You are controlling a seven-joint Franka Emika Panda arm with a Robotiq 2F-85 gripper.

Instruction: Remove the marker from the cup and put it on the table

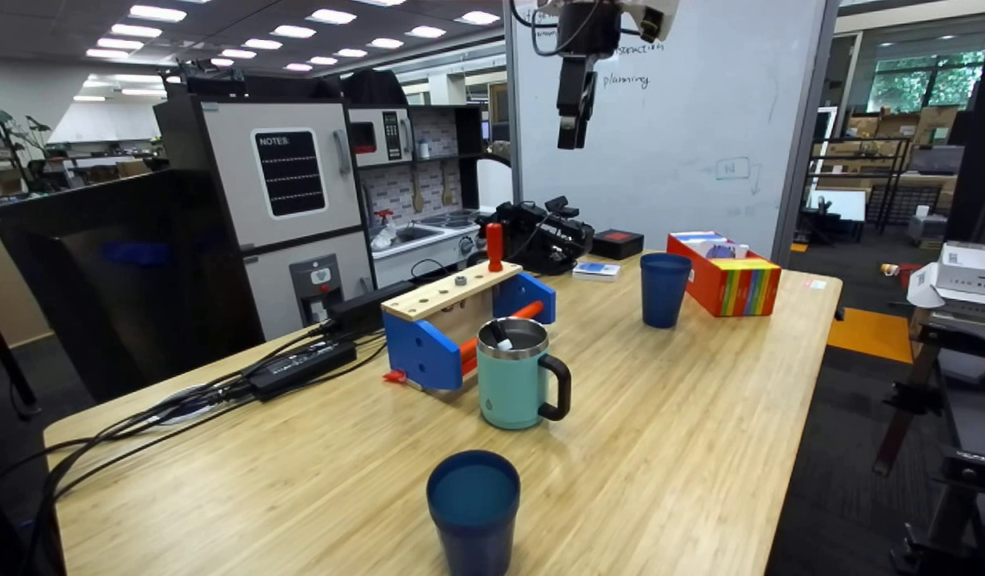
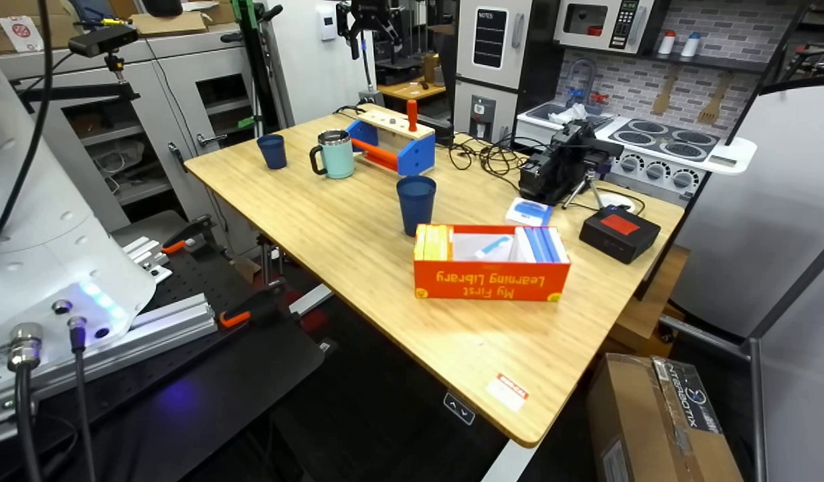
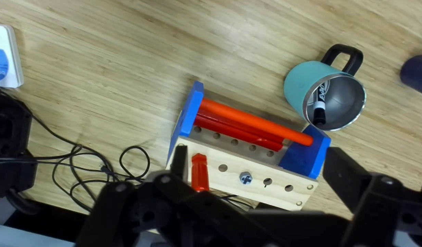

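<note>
1. Gripper: jaws wide apart, bottom of wrist view; high over the table, upper middle in an exterior view.
2. Marker: inside mug, tilted, black cap by the rim; right side of wrist view.
3. Mug: upright on table, mid-frame in an exterior view, just beside toolbox.
4. Blue cup: bottom centre there; another blue cup right of centre, just beside red box.

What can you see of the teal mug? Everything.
The mug looks matte teal, with a silvery metal rim and inside, a black side handle and a small dark mark. It stands upright on the table, near the toy toolbox; contact there is unclear. Inside leans a marker, black end up.
</note>
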